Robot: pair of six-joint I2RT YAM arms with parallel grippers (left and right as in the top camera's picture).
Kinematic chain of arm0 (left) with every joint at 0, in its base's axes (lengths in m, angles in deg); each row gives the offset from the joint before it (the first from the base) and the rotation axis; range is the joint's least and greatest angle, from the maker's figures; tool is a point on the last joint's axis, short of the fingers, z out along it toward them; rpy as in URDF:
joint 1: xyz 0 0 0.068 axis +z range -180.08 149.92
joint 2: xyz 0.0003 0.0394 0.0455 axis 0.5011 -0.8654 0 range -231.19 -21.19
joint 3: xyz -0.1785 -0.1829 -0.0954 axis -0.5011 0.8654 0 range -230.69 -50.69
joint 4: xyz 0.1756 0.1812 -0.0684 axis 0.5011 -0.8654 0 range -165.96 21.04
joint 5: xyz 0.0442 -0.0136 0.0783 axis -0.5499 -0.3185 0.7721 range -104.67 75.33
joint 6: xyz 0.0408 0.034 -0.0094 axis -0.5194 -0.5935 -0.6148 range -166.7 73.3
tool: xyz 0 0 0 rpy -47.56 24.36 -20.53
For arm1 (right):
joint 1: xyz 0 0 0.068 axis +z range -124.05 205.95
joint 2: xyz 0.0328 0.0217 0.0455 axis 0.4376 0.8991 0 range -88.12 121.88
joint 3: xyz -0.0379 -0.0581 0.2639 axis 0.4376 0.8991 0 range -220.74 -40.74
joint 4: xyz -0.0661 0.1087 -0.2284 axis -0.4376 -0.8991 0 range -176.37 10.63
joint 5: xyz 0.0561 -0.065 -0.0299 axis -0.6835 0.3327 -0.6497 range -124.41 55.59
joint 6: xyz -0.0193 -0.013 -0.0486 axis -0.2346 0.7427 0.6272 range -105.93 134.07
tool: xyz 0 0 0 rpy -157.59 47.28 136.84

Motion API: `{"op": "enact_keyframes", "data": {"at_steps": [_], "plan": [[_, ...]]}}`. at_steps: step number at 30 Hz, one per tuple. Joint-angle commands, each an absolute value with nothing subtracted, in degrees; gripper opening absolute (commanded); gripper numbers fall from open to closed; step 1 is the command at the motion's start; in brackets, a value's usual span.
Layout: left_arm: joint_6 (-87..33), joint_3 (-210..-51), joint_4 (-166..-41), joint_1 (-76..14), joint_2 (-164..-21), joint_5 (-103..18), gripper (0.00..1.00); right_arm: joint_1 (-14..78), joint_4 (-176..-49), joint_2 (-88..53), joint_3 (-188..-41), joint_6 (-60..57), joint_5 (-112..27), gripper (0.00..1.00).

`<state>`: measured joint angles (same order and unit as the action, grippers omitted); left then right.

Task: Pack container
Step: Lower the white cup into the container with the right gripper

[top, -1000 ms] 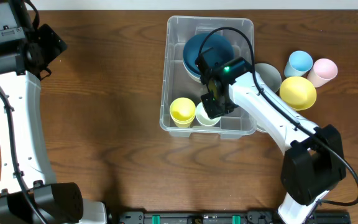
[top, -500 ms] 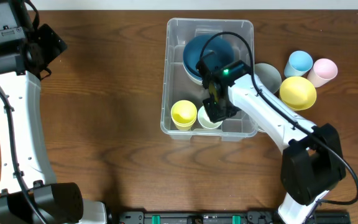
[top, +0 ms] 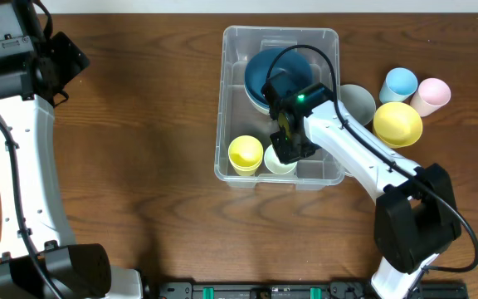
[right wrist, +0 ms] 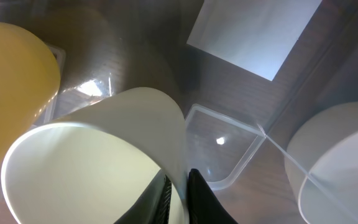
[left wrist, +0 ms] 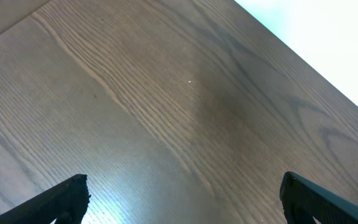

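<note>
The clear plastic container stands on the table at centre right. Inside it are a dark blue bowl at the back, a yellow cup at the front left and a pale cream cup beside it. My right gripper is inside the container, shut on the cream cup's rim. The yellow cup and the container's white label also show in the right wrist view. My left gripper is open and empty over bare wood at the far left.
Right of the container stand a grey bowl, a yellow bowl, a light blue cup and a pink cup. A pale bowl shows outside the container wall in the right wrist view.
The container has moved slightly toward the front, with the cups in it. The left arm has not moved.
</note>
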<state>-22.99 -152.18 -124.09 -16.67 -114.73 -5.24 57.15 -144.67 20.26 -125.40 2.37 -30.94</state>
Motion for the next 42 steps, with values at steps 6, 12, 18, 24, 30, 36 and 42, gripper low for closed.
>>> {"op": "enact_keyframes", "data": {"at_steps": [6,12,18,24,30,36,42], "plan": [[-23.8,-152.4,-124.2,-16.5,-114.4,-4.5,0.98,57.4,-145.0,20.7,-124.9,2.2,-30.7,0.13],[-23.8,-152.4,-124.2,-16.5,-114.4,-4.5,0.98,57.4,-145.0,20.7,-124.9,2.2,-30.7,0.27],[-23.8,-152.4,-124.2,-16.5,-114.4,-4.5,0.98,57.4,-145.6,20.7,-124.9,2.2,-30.7,0.3],[-23.8,-152.4,-124.2,-16.5,-114.4,-4.5,0.98,57.4,-146.2,20.7,-124.9,2.2,-30.7,0.36],[-23.8,-152.4,-124.2,-16.5,-114.4,-4.5,0.98,57.4,-146.7,20.7,-124.9,2.2,-30.7,0.44],[-23.8,-152.4,-124.2,-16.5,-114.4,-4.5,0.98,57.4,-146.7,20.7,-124.9,2.2,-30.7,0.45],[-23.8,-152.4,-124.2,-16.5,-114.4,-4.5,0.98,57.5,-146.7,20.7,-124.9,2.1,-31.1,0.44]]}}
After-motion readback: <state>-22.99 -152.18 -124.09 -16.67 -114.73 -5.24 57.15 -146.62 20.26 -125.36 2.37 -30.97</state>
